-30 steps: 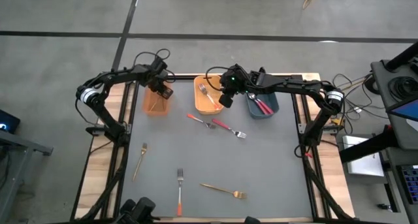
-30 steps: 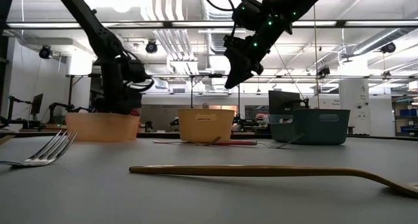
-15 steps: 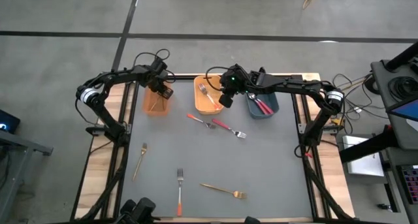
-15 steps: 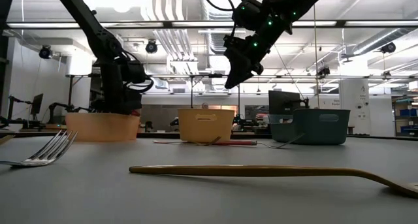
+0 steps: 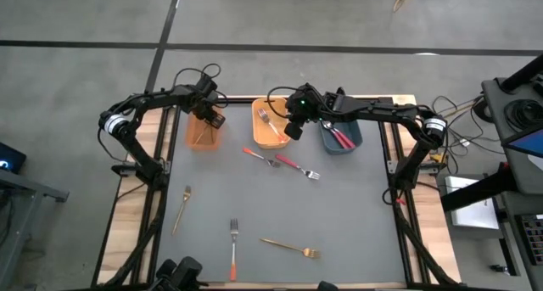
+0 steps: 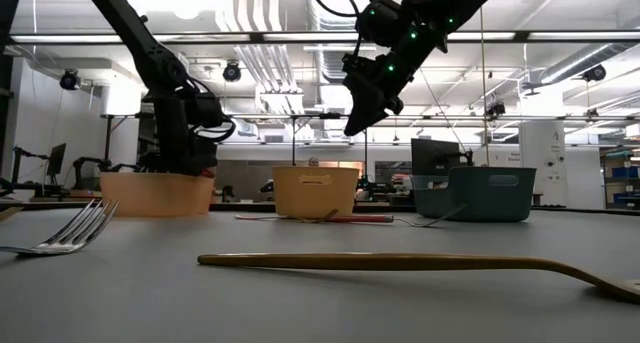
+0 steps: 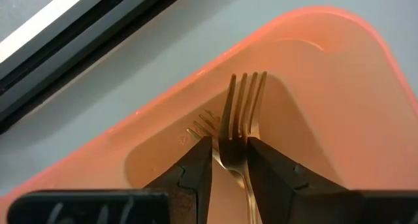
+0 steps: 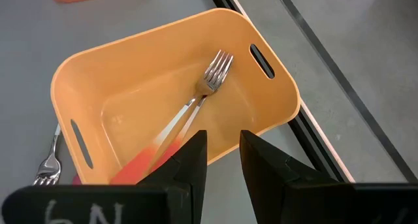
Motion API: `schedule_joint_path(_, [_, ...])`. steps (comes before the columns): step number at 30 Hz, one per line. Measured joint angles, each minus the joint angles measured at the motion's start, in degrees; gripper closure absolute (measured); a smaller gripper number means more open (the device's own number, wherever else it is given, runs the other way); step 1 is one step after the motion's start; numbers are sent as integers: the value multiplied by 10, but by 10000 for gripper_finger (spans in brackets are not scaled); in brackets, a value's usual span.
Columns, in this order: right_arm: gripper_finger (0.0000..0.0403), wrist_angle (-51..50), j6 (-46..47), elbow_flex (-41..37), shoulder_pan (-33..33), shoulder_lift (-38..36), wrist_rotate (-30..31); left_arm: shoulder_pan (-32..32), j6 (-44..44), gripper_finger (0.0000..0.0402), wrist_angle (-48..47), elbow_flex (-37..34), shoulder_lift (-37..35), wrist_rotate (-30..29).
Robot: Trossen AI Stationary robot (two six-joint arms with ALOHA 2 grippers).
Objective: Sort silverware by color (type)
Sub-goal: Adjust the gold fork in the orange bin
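My left gripper (image 5: pixel 206 114) reaches down into the salmon bin (image 5: pixel 200 138) at the table's far left and is part open around a gold fork (image 7: pixel 243 103). My right gripper (image 8: pixel 223 142) hangs open and empty above the yellow bin (image 5: pixel 273 140). In that bin an orange-handled fork (image 8: pixel 196 103) lies slanted, its tines toward a corner. The blue bin (image 5: pixel 355 140) holds red-pink-handled forks (image 5: pixel 339 138). On the table lie one red-pink fork (image 5: pixel 257 154) (image 5: pixel 297 167), two gold forks (image 5: pixel 181 208) (image 5: pixel 290 247) and two orange forks (image 5: pixel 233 250). My left gripper is around the gold fork at its neck (image 7: pixel 232 160), just below the tines, one finger on each side. The fingers (image 7: pixel 199 168) come from above, pointing down into the salmon bin. The tines (image 7: pixel 247 93) sit close to the bin's inner wall; whether they rest on it, I cannot tell.
The three bins stand in a row along the far edge. The loose forks are spread over the grey mat from its middle to its near edge. In the low view the right gripper (image 6: pixel 353 123) hangs well above the yellow bin's rim (image 6: pixel 315 169).
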Motion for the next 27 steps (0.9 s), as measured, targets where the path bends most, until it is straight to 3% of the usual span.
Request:
schedule_joint_path(9, [321,0,0,0,0,0,0,0,-2,332,-1,0,0,-1])
schedule_joint_path(17, [321,0,0,0,0,0,0,0,-13,395,2,-4,-1,-2])
schedule_joint_path(27, [321,-1,5,0,0,0,0,0,-15,401,-10,-6,-10,-2])
